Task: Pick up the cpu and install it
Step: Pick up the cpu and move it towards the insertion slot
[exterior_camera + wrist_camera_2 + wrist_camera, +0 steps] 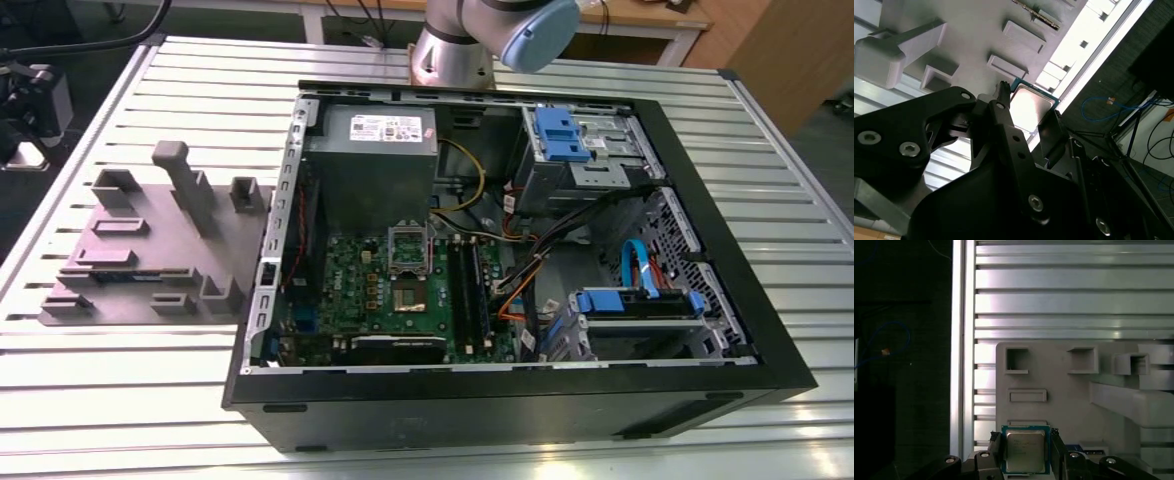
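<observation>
The cpu point(1025, 452) is a small square chip with a pale metal top and a green rim. My gripper point(1025, 440) is shut on it, one dark finger against each of two opposite edges. The second wrist view shows the same cpu point(1030, 107) between the gripper point(1028, 102) fingers. The chip hangs above the grey fixture block point(1064, 390) and its pockets, clear of the surface. In the exterior view, the green motherboard point(387, 295) lies inside the open computer case point(694, 200), with its dark framed socket point(407, 243) near the middle.
The grey fixture block point(147, 240) with raised posts sits on the slatted metal table point(120, 400) at the exterior view's left, beside the case. Inside the case are a grey power supply point(371, 170), blue drive bays point(561, 135) and loose cables point(534, 270). The arm's base point(454, 55) stands behind the case.
</observation>
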`<state>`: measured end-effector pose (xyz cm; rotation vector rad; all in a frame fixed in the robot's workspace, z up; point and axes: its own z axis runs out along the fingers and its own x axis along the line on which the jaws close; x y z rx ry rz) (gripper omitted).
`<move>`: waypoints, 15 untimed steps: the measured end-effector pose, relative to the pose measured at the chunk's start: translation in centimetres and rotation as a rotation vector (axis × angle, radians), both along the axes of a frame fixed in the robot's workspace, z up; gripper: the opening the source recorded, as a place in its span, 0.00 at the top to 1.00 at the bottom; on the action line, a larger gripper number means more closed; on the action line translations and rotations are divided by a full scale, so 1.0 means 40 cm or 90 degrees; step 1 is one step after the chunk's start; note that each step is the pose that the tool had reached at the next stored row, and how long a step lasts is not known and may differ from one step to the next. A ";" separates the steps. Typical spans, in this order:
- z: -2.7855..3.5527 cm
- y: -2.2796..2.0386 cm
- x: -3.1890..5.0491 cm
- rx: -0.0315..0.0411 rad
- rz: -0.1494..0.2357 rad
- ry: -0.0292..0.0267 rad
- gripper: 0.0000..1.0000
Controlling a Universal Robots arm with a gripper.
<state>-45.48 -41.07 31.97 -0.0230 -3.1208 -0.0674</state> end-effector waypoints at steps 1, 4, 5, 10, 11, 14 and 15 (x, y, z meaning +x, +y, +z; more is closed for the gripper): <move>0.002 0.000 0.000 0.0000 0.000 0.0000 0.53; 0.007 0.000 0.000 0.0000 0.000 -0.0001 0.53; 0.009 0.000 0.000 0.0000 0.000 0.0000 0.53; 0.016 0.000 0.000 0.0001 0.000 -0.0001 0.53; 0.016 0.000 0.000 0.0001 0.000 -0.0002 0.53; 0.021 0.000 0.000 0.0000 0.000 0.0000 0.53; 0.022 0.000 0.000 0.0000 0.000 0.0000 0.53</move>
